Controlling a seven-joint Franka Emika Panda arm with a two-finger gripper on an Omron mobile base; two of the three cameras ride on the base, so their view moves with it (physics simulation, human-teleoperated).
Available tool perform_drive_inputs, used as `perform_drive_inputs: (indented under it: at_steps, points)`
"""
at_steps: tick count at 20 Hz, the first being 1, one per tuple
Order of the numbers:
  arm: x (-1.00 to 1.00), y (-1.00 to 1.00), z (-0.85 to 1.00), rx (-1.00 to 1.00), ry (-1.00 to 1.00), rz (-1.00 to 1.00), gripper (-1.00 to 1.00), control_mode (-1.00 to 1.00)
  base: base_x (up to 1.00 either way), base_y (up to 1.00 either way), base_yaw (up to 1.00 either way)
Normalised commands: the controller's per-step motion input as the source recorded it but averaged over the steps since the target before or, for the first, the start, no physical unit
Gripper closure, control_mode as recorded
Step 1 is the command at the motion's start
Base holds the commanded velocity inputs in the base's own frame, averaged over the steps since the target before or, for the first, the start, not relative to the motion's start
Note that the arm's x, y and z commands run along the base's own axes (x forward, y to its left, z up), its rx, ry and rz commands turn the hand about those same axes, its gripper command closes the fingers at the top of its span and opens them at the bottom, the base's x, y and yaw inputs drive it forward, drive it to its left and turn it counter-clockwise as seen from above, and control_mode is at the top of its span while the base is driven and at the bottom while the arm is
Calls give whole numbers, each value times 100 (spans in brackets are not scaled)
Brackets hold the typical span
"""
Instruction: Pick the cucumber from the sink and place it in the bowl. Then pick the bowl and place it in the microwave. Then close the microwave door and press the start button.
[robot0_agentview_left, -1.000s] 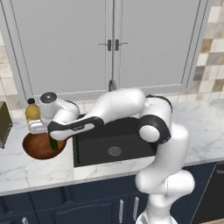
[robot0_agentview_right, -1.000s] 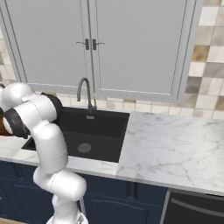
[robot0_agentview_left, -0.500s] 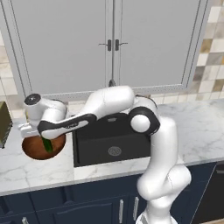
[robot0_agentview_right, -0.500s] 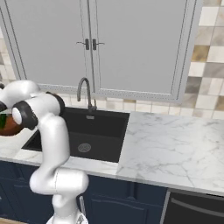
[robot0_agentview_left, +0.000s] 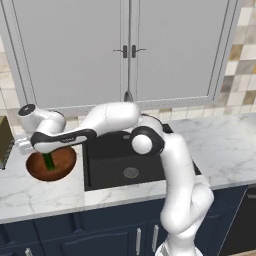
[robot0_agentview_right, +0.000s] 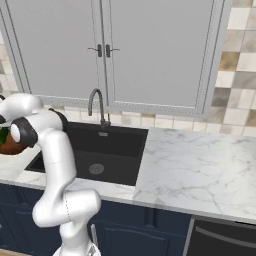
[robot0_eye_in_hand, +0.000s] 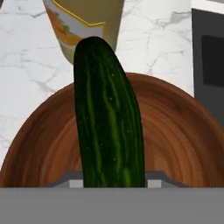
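Note:
My gripper (robot0_agentview_left: 47, 156) is shut on the dark green cucumber (robot0_agentview_left: 49, 162), which hangs upright with its lower end inside the reddish-brown wooden bowl (robot0_agentview_left: 64, 164). The bowl stands on the counter left of the black sink (robot0_agentview_left: 131, 156). In the hand view the cucumber (robot0_eye_in_hand: 109, 118) runs up the middle, over the bowl's inner wall (robot0_eye_in_hand: 175, 131), with my gripper (robot0_eye_in_hand: 113, 181) clamped around its near end. From the right base view, a bit of the bowl (robot0_agentview_right: 11, 146) shows behind my arm. The microwave and its door are out of view.
A bottle with an orange and white label (robot0_eye_in_hand: 83, 26) stands just beyond the bowl. A dark box (robot0_agentview_left: 3, 141) sits at the counter's left edge. The faucet (robot0_agentview_right: 97, 102) rises behind the sink. Marble counter (robot0_agentview_right: 200, 165) stretches to the right.
My arm has swung further left, carrying the cucumber from the bowl's right edge to over its middle. The cucumber hangs no lower than before.

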Motion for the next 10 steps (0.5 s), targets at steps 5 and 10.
perform_drive_inputs:
  at_steps: [5,10]
  points:
    - [16,-31,-32,0,3,3,-100,-100,0,0,0]
    - [0,-61,-10,2,1,0,-100,-100,0,0,0]
